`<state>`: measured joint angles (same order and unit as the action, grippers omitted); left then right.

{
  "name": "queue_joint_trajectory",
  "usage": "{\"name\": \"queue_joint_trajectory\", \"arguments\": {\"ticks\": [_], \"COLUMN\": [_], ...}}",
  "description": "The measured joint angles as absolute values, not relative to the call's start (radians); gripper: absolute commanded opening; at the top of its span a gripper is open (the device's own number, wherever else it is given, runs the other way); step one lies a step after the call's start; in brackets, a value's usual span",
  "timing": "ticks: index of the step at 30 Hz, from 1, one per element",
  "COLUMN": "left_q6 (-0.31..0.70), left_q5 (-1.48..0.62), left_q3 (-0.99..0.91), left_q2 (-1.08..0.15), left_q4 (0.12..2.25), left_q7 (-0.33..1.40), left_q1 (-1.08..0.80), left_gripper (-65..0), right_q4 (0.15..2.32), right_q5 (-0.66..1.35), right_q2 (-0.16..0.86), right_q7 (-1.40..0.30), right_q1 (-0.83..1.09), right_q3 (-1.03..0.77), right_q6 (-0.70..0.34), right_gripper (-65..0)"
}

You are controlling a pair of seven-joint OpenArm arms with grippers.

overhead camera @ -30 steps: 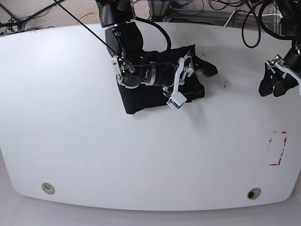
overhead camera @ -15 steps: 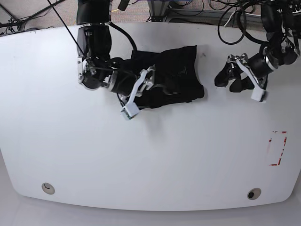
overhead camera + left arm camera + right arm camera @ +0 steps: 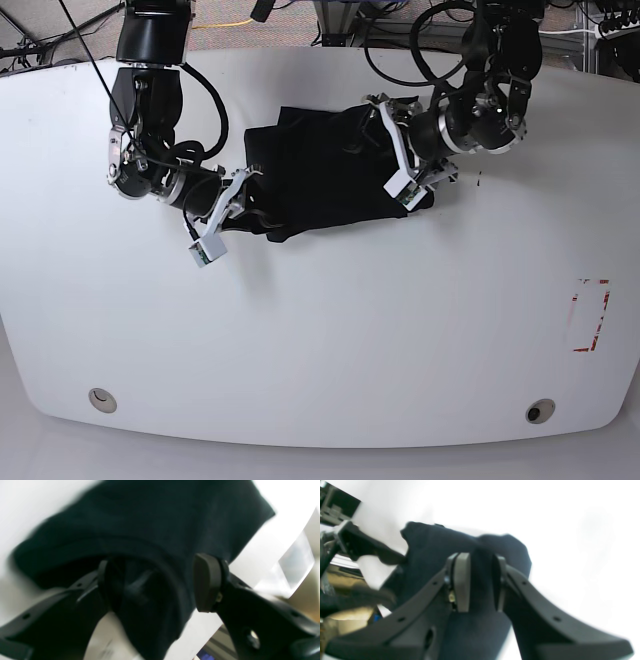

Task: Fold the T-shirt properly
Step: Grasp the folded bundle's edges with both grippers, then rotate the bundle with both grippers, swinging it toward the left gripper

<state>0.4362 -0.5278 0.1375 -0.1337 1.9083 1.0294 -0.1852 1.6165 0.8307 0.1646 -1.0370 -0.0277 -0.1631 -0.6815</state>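
Black T-shirt [image 3: 320, 175] edges blurred behind both end effectors.

L tool [image 3: 400, 160] moved in to T-shirt [image 3: 320, 170]; R tool [image 3: 245, 200] slid to its other edge.

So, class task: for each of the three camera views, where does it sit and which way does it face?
Base: high above the white table, looking down; both arms show.
Left wrist: on the left arm, facing along its tool at the T-shirt.
Right wrist: on the right arm, facing along its tool, pads around a fold.
All three share the black T-shirt.
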Motion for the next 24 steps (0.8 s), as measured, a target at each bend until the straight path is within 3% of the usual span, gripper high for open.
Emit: {"name": "queue_joint_trajectory", "arguments": {"ticks": [3, 8, 14, 24], "left_q6": [0.434, 0.434, 0.437, 0.453], "left_q5": [-0.475, -0.430, -0.446, -0.485], "left_q3": [0.169, 0.171, 0.178, 0.271], "left_q2": [-0.119, -0.112, -0.163, -0.249], "left_q4": [1.907, 1.885, 1.774, 1.506], "left_q7": [1.017, 1.027, 1.020, 0.840], "left_q1": [-0.183, -0.177, -0.122, 0.036], "left_gripper": [-25.8, -25.8, -25.8, -25.8], "right_q4": [1.580, 1.520, 1.523, 1.525], "right_q5": [0.816, 0.621, 0.429, 0.362], "right_q2": [0.155, 0.148, 0.114, 0.122], "right_q7": [-1.021, -1.024, -0.909, -0.886], "right_q1": [-0.036, -0.054, -0.065, -0.030], "right_q3": [-0.156, -0.164, -0.157, -0.165], "right_q6": [-0.702, -0.688, -0.702, -0.699], "right_gripper": [-48.2, -48.4, -48.2, -48.4]}}
